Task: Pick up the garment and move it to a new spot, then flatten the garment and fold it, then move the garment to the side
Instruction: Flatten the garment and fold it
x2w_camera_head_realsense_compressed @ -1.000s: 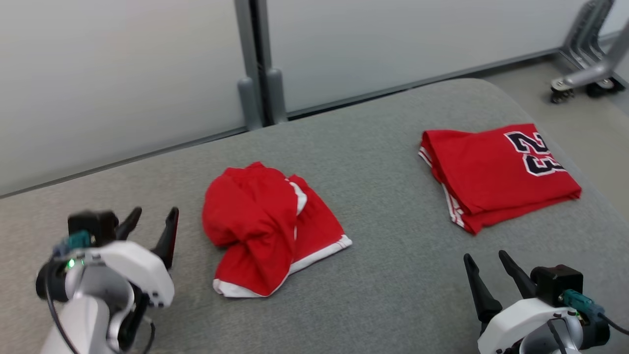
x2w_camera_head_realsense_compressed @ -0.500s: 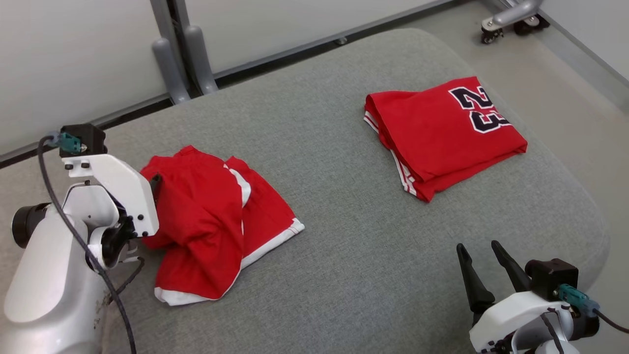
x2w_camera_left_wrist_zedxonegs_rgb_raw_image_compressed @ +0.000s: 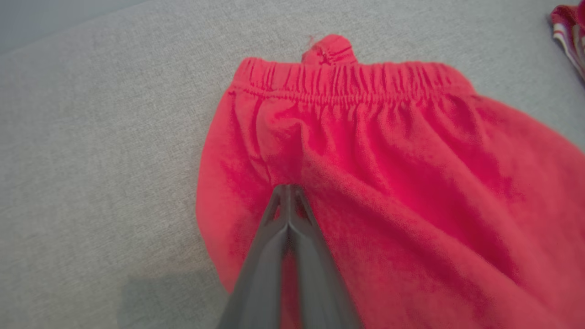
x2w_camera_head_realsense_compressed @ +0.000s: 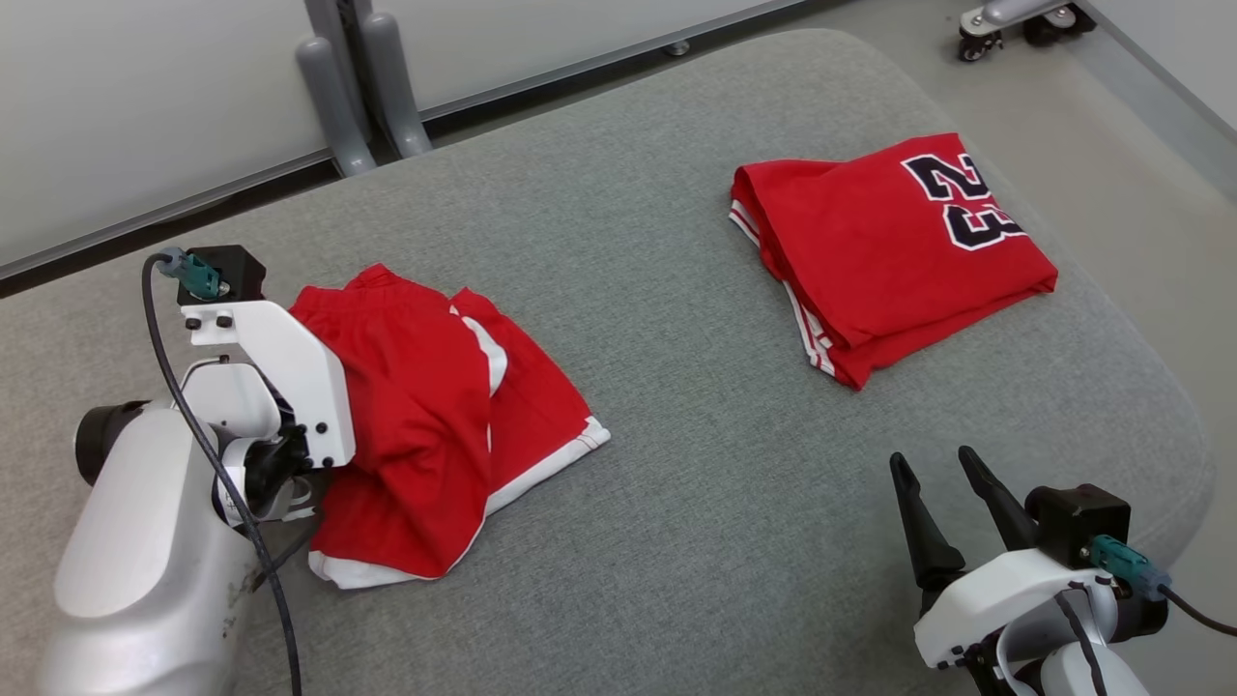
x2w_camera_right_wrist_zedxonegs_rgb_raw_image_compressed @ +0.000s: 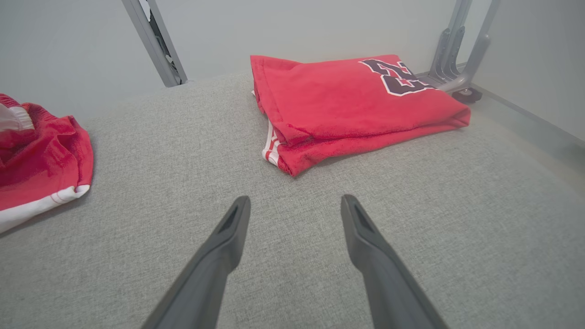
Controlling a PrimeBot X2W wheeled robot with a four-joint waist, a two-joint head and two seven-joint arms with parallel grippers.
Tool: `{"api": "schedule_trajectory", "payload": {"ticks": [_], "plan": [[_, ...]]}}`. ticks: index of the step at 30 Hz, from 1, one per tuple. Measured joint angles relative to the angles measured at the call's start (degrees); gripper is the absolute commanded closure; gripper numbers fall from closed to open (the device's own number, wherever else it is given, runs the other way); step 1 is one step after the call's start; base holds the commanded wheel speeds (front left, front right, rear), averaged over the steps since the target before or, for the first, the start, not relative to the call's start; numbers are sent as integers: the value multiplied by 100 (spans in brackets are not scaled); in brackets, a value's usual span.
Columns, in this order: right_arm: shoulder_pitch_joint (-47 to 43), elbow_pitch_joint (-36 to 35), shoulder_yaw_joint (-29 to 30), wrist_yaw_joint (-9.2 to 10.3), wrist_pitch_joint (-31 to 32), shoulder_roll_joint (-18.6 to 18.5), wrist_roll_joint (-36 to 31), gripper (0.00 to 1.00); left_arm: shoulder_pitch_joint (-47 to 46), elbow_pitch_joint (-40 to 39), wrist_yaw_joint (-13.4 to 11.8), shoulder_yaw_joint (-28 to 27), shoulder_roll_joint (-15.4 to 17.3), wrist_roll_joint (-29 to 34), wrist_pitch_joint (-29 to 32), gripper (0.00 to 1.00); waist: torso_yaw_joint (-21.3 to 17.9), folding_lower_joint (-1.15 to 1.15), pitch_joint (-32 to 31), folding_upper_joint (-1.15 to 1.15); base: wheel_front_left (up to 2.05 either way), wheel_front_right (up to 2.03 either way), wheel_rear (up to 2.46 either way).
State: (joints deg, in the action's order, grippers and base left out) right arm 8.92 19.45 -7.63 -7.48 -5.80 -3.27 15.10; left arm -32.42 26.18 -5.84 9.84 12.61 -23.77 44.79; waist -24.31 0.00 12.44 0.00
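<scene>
You've got 2 red garments on the grey fabric cushion (x2w_camera_head_realsense_compressed: 676, 406). 1 is a crumpled pair of red shorts with white trim (x2w_camera_head_realsense_compressed: 425, 406) along its hems, and 1 is a folded red jersey with a navy 23 (x2w_camera_head_realsense_compressed: 889, 251) near its far right corner. There are 2 grippers. Your left gripper (x2w_camera_left_wrist_zedxonegs_rgb_raw_image_compressed: 288, 188) sits on the shorts just below the elastic waistband (x2w_camera_left_wrist_zedxonegs_rgb_raw_image_compressed: 347, 75), fingers pressed together, pinching a fold. Your right gripper (x2w_camera_head_realsense_compressed: 933, 459) hangs by the near right edge, fingers spread, well apart from both garments.
</scene>
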Motion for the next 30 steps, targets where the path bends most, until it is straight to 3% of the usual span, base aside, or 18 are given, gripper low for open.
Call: {"api": "schedule_trajectory", "payload": {"ticks": [8,14,15,16,30], "plan": [[107,110,-92,0,-24,4,10,0,-156,94,250,-49,-390,-308,-653,100,201,0,-93,0,0,0,0],[108,158,-123,0,-27,0,35,0,-459,99,170,105,-250,-31,-764,100,280,0,-189,0,0,0,0],[106,165,-122,0,-27,-4,35,0,-498,85,121,108,-261,-24,-746,76,290,0,-202,0,0,0,0],[105,167,-122,0,-27,-7,34,0,-538,65,125,126,-279,-24,-738,0,297,0,-209,0,0,0,0],[149,181,-192,0,-131,8,107,0,-815,433,-182,148,-49,-9,165,0,-33,0,205,0,0,0,0]]}}
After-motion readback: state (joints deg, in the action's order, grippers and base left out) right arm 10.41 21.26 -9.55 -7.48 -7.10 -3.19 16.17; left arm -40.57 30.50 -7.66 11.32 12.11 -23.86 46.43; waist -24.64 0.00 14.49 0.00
